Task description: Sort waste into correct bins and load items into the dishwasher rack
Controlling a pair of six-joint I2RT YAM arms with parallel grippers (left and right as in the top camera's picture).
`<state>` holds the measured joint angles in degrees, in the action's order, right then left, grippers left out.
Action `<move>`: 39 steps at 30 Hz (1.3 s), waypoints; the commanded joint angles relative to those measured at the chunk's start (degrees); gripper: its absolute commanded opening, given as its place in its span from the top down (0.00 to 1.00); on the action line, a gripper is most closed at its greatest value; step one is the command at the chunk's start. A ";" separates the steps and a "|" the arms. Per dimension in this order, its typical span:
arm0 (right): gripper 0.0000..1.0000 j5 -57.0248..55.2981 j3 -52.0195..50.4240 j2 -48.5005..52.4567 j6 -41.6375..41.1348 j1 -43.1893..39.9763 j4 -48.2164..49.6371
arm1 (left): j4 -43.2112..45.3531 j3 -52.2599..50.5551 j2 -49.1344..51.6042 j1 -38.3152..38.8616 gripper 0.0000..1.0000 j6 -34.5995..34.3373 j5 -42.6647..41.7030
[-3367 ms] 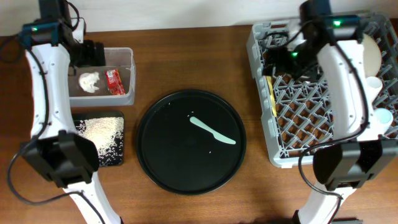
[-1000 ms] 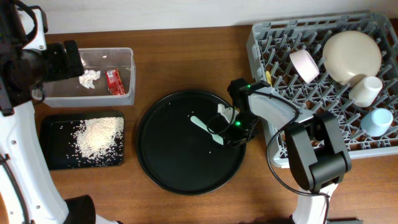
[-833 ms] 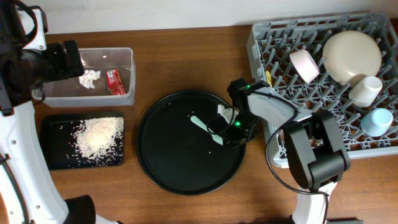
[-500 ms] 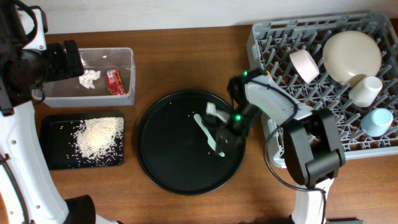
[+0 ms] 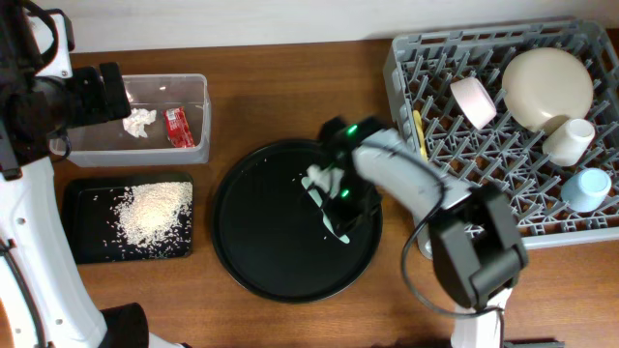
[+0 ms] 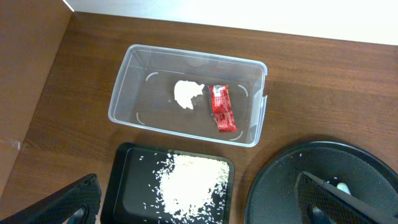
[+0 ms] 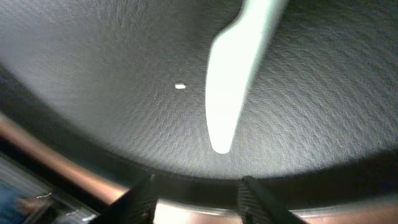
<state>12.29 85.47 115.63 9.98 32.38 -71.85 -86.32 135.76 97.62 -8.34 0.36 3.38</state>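
left arm (image 5: 14, 193): white rounded links, black housing up top, thin black cable. right arm (image 5: 406, 179): pale grey-white link, black elbow block, green LED lit, black cable loop. jaws black, wedge-tipped; right pair blurred, possibly dark grey.

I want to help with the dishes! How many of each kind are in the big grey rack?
Plates: 1, the cream plate
Bowls: 0
Cups: 3, the pink cup, the white cup and the light-blue cup
Spoons: 1, the yellow spoon
Total: 5
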 commanded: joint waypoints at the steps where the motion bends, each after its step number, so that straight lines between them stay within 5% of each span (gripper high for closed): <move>1: 0.37 -12.61 -4.04 -0.52 -3.48 7.08 3.50 | 0.11 0.46 -0.35 -0.35 0.01 -0.39 -0.17; 4: 0.26 -16.96 -6.23 -0.50 -5.92 9.51 6.45 | 0.11 0.46 -0.35 -0.35 0.01 -0.39 -0.17; 11: 0.26 -19.80 -8.22 0.04 -8.98 7.34 9.29 | 0.11 0.46 -0.35 -0.35 0.01 -0.39 -0.17; 25: 0.71 -14.01 -9.64 0.09 -6.82 6.97 10.80 | 0.11 0.46 -0.35 -0.35 0.01 -0.39 -0.17; 39: 0.78 -14.49 -8.17 0.07 -7.93 6.95 8.66 | 0.11 0.46 -0.35 -0.35 0.01 -0.39 -0.17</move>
<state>-1.89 76.60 115.66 2.94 39.40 -62.74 -86.32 135.76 97.62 -8.34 0.34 3.38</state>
